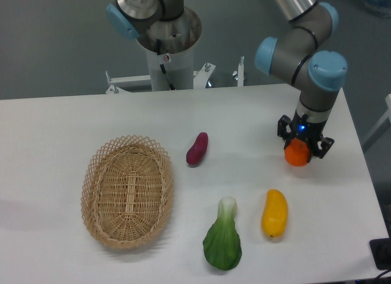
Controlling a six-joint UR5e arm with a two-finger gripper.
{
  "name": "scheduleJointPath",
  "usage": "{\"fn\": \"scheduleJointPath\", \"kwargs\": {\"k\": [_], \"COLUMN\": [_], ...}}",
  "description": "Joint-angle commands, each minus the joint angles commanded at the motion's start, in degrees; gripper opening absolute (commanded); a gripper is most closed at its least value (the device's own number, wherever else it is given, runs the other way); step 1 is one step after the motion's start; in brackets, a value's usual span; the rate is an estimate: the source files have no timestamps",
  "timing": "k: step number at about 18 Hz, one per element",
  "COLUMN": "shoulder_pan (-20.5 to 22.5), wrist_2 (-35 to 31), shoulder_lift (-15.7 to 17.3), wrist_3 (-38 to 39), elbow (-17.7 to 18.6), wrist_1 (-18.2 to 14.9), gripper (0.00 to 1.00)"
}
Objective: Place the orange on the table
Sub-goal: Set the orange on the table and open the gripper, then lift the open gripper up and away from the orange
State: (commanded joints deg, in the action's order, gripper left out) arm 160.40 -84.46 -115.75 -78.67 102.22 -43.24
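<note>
While pinched between dark fingers [304,151] low over the white desk [91,119] near its right edge, beyond the yellow fruit [274,213]: orange [297,154], likely light, firm, smooth and prone to roll, best gripped across its widest middle.

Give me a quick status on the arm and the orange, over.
Tool shut on orange, low over the table, right side. Contact with the top not clear. Mango sits nearer the front edge, apart; nothing in the way.

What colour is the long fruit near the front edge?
Yellow-orange fruit, clearest in the fixed camera view.
</note>
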Motion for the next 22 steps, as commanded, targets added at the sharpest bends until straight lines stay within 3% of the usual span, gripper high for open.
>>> {"fn": "scheduleJointPath", "kwargs": {"k": [9, 17, 22], "shoulder_pan": [-1.1, -1.1, -1.2], "wrist_2": [-3.3, -3.3, -3.6], "shoulder_lift": [-0.8, -0.4, 1.2], "wrist_3": [0.0, 0.0, -0.1], "elbow": [0.1, 0.0, -1.2], "wrist_1": [0.4, 0.4, 0.2], "gripper": [0.62, 0.97, 1.0]}}
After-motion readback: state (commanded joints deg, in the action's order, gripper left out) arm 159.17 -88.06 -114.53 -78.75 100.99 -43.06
